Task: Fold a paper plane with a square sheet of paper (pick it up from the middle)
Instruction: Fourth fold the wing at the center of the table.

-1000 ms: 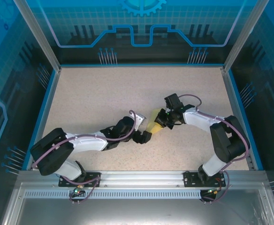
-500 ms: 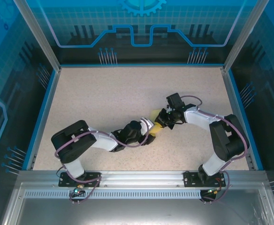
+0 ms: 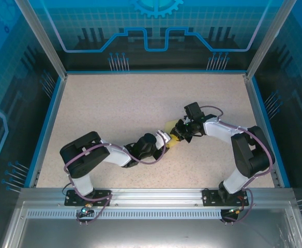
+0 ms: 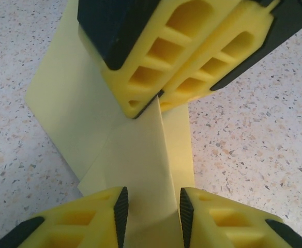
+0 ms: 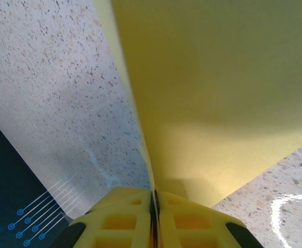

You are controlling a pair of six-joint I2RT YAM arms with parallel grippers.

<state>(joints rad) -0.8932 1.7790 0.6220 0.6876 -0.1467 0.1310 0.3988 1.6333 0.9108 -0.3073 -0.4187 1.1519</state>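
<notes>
I have the sheet of paper (image 3: 168,125) near the middle of the tabletop (image 3: 115,103), a little to the right of centre and towards the near edge. From above it is a small pale yellow patch between the two arms, which meet over that part of the tabletop.

The paper is folded and lifted. One crease stands up as a ridge, and a flat flap slopes down to the speckled tabletop.

The right fingers (image 5: 125,217) are closed tight on the paper (image 5: 218,93). Their inner faces meet, with the thin folded edge pinched between them. From the left wrist I see the same fingers (image 4: 140,67) coming down from the far side of the tabletop and clamping the top of the ridge (image 4: 140,155).

The left fingers (image 4: 96,219) sit on either side of the lower part of that ridge, on the near side of the tabletop. Their black pads face each other with the paper between them. There is a gap between the pads and the fold fills most of it. I cannot tell whether they are pressing the paper or only bracketing it.
</notes>
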